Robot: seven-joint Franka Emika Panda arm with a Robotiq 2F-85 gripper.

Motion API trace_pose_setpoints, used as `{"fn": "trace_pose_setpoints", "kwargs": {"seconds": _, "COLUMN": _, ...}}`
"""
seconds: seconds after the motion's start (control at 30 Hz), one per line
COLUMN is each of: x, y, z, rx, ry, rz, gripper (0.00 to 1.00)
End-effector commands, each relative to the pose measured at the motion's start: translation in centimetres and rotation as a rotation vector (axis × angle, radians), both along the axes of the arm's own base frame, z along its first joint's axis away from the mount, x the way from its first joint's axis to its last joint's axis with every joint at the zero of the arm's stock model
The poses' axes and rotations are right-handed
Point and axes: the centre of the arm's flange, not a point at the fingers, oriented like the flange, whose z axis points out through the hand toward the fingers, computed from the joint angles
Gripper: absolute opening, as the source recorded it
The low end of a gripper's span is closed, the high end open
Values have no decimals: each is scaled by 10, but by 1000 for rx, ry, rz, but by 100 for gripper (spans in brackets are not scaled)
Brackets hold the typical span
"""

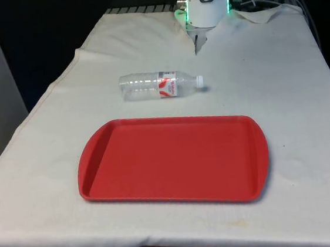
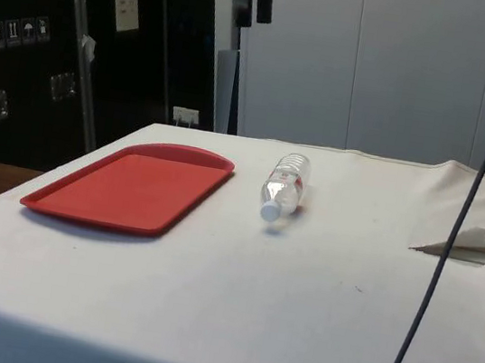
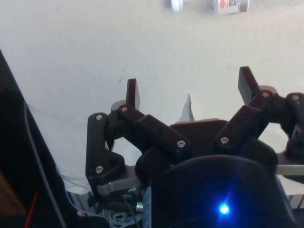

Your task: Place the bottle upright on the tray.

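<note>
A clear plastic bottle (image 1: 160, 85) with a red-and-white label and a white cap lies on its side on the white cloth, cap toward the front view's right. It rests just behind the flat red tray (image 1: 169, 158), which has nothing on it. The side view shows the bottle (image 2: 284, 186) beside the tray (image 2: 127, 187), cap facing the camera. My gripper (image 2: 254, 15) hangs high above the table, well away from both. In the wrist view the gripper (image 3: 190, 88) is open with nothing between its fingers (image 3: 133, 92), and the bottle (image 3: 223, 4) lies far off on the cloth.
The cloth bunches into folds (image 1: 260, 13) at the table's far end near the robot base (image 1: 207, 4). A dark cable (image 2: 454, 231) hangs across the side view's right. The table's front edge lies just past the tray.
</note>
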Motion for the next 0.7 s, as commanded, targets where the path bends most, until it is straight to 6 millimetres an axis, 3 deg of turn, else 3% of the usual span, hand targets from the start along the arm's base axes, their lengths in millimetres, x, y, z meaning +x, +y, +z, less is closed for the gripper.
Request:
{"fn": "trace_pose_setpoints", "kwargs": {"seconds": 0.0, "x": -5, "y": -2, "z": 0, "rx": -4, "ry": -15, "rz": 1, "gripper": 100}}
{"fn": "trace_pose_setpoints", "kwargs": {"seconds": 0.67, "x": -51, "y": -14, "z": -17, "rx": 11, "ry": -36, "rz": 5, "gripper": 100}}
